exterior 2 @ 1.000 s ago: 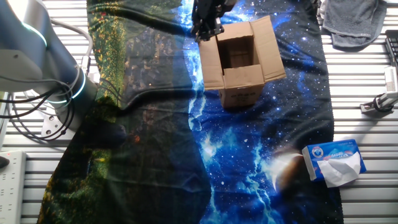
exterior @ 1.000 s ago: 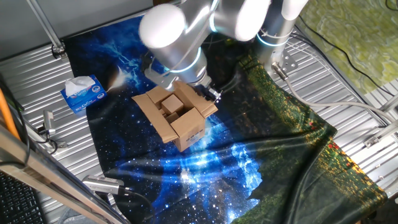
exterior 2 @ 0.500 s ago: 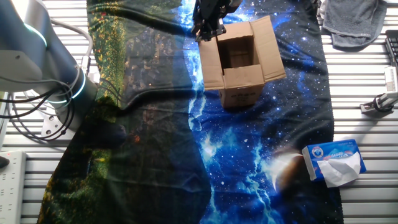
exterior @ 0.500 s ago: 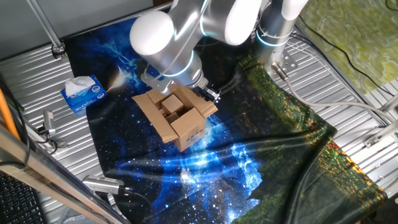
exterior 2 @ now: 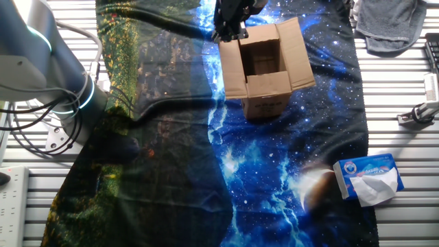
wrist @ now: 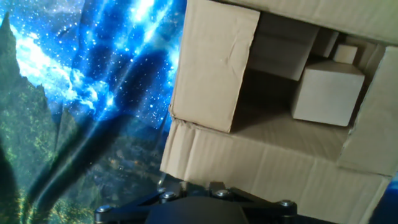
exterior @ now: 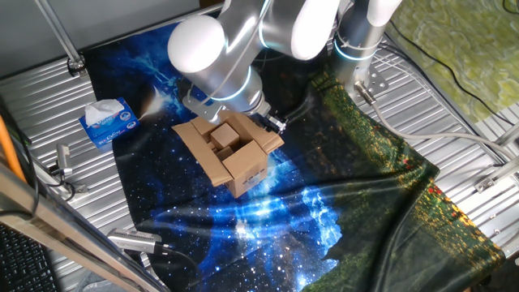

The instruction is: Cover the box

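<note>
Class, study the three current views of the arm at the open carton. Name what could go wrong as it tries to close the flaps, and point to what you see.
1. The end effector sits at one corner of the box; pushing sideways there may slide the light carton across the loose cloth instead of folding a flap.
2. A pale block stands inside; a flap pressed down could catch on it.
</note>
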Available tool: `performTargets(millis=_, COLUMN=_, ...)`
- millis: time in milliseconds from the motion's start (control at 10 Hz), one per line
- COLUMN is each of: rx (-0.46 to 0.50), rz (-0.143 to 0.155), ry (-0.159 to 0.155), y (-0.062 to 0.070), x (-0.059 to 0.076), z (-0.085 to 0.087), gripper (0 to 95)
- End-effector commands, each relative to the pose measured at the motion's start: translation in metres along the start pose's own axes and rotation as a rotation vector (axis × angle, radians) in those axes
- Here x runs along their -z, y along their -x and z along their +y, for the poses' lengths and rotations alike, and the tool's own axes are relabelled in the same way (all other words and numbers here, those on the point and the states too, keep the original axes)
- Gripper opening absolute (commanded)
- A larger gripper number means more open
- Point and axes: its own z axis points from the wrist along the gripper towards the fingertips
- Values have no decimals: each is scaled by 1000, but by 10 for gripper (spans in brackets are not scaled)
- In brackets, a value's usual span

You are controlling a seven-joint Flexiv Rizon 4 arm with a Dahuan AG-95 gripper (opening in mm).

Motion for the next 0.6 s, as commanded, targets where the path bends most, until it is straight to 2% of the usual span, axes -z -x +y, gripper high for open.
performTargets(millis=100, rx=-2, rz=-2, ry=-1, y=-4, x=-1, z=4, gripper=0)
performTargets(millis=600, rx=-15, rz=-17, ry=-9, y=-10, x=-5, z=9, gripper=0)
